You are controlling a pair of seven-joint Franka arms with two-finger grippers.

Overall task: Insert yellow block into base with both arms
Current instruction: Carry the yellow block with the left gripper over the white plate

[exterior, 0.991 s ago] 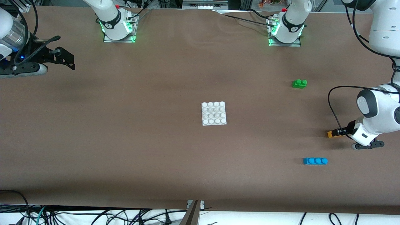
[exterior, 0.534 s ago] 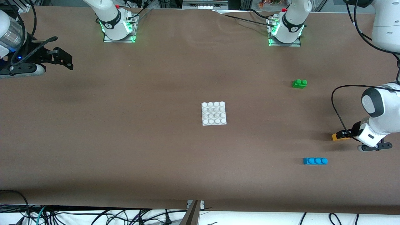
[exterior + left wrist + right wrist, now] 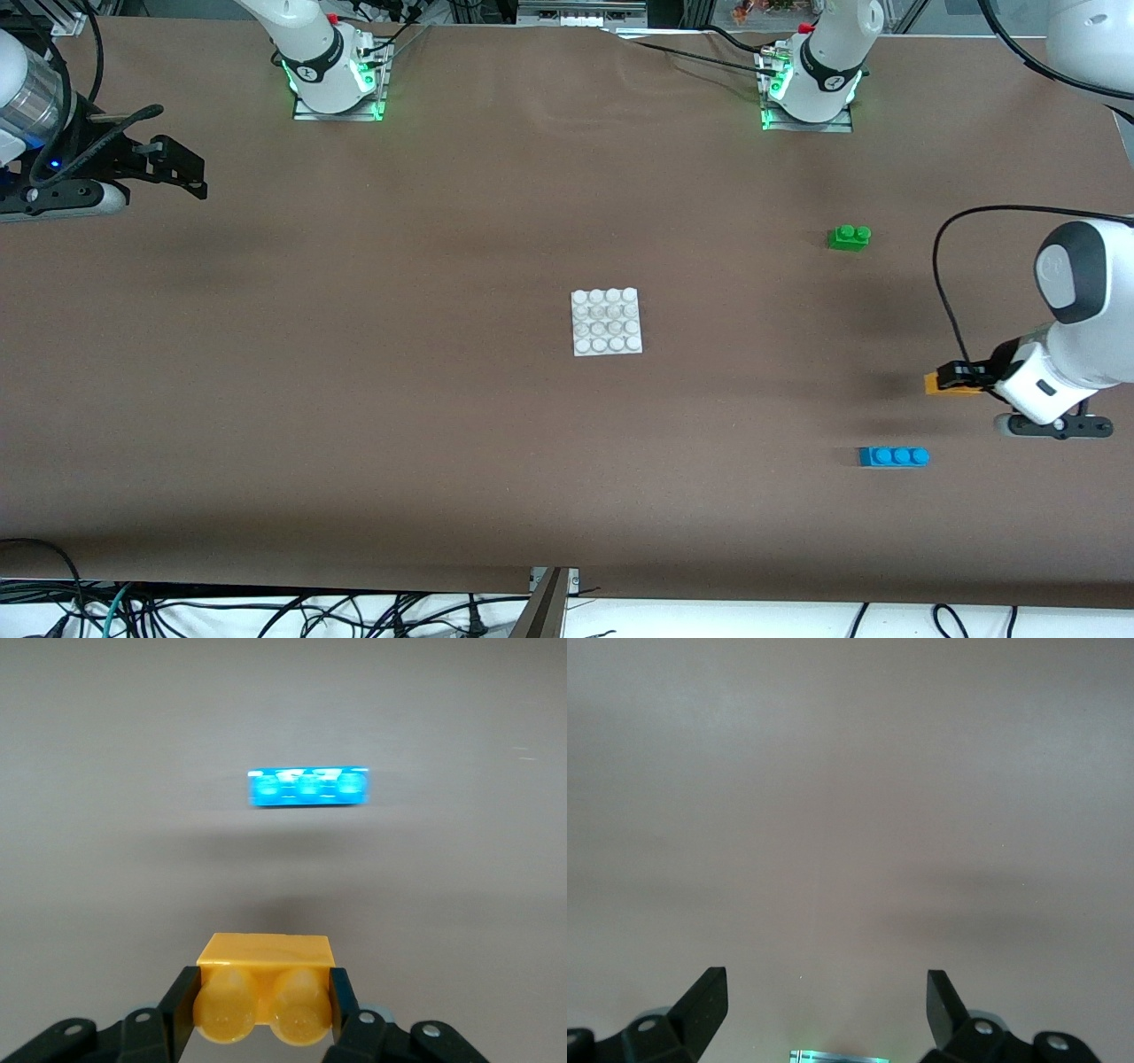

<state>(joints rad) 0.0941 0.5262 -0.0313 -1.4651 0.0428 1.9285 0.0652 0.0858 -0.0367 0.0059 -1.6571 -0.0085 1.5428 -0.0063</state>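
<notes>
Front view: left claw (image 3: 952,377) half-hides yellow block (image 3: 937,384)

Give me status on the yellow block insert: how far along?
Done: left hand is shut on the yellow block, over the table's left-arm end. In hand: carrying it. Left: seating it on the base, whose studs are bare. Right hand waits open.

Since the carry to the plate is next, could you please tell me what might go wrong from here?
The left gripper is shut on the small orange-yellow plastic brick only at its ends, so it could twist or slip in transit. The flat white studded base plate lies loose on the table; pressing may slide it while the open right gripper waits far off.
</notes>
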